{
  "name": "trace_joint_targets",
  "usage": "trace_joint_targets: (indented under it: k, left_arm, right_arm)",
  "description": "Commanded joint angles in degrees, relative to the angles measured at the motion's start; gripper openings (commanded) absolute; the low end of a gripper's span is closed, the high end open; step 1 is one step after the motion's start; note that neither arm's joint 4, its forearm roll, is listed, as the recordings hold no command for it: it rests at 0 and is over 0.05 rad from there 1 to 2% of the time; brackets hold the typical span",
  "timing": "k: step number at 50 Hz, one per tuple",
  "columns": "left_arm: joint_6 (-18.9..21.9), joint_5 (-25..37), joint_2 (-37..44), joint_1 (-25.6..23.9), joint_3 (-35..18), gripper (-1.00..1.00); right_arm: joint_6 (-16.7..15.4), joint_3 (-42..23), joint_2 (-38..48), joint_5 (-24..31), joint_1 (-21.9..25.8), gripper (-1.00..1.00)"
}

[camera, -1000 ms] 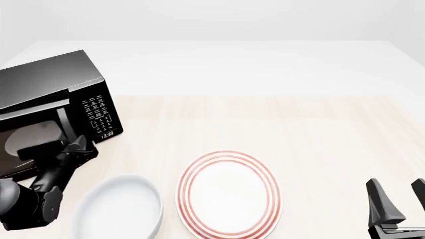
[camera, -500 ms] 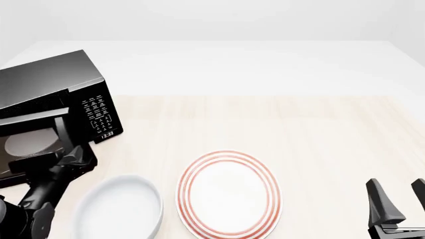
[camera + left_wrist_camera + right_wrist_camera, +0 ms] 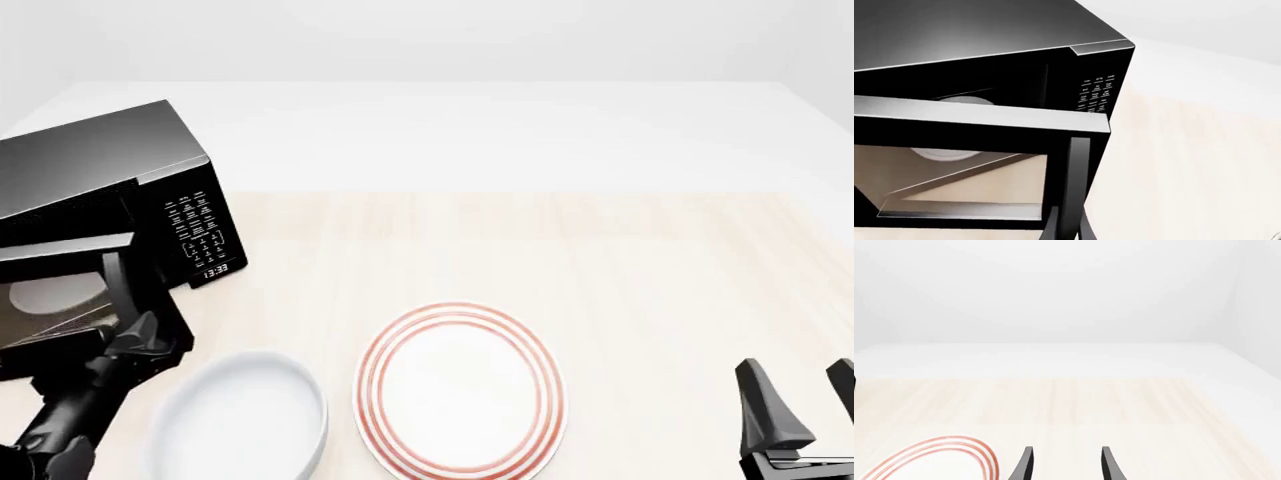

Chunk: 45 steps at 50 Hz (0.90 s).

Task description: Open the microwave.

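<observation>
1. The front view is showing the microwave (image 3: 114, 215) sitting at the far left of the pale wood table (image 3: 641, 270), its door (image 3: 74, 285) swung partly out, a white bowl (image 3: 240, 425) and a red-ringed plate (image 3: 461, 390) lying near it toward the camera.
2. The left wrist view is showing what the front view is hiding: the door's top edge standing clear of the glossy black body, the white turntable disc (image 3: 944, 152) inside, and the vertical handle (image 3: 1077, 185) close to the lens.
3. The right wrist view is taking in only bare table, an arc of the plate, and two dark fingertips (image 3: 1026, 465).
4. The left gripper (image 3: 140, 340) is reaching up from the lower left corner, its black arm slanting toward the door's free edge, where it is meeting the handle; whether its fingers are closed around the handle I cannot tell.
5. The right gripper (image 3: 801, 405) is resting at the lower right, well apart from the microwave, its jaws spread and gripping nothing.
6. The microwave is reading as a shiny black box with a white-marked keypad (image 3: 198, 225) and a small clock (image 3: 215, 269).
</observation>
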Motion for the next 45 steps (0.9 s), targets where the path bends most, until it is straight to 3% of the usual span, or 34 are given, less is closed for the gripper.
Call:
trace_joint_targets:
  k: [1, 9, 23, 45]
  left_arm:
    - [0.4, -4.33, -7.07, 1.75, 0.01, -1.0]
    - [-1.37, -4.44, -10.06, 0.91, 1.61, -1.0]
    - [-0.49, -4.46, -12.28, 0.16, 4.17, -1.0]
    - [-0.24, -4.45, -11.67, 0.46, 3.85, -1.0]
  right_arm:
    - [-0.01, 0.0, 0.0, 0.0, 0.0, 1.0]
    - [0.0, 0.0, 0.01, 0.0, 0.0, 1.0]
    - [0.01, 0.0, 0.0, 0.0, 0.0, 1.0]
    - [-0.01, 0.0, -0.01, 0.0, 0.01, 1.0]
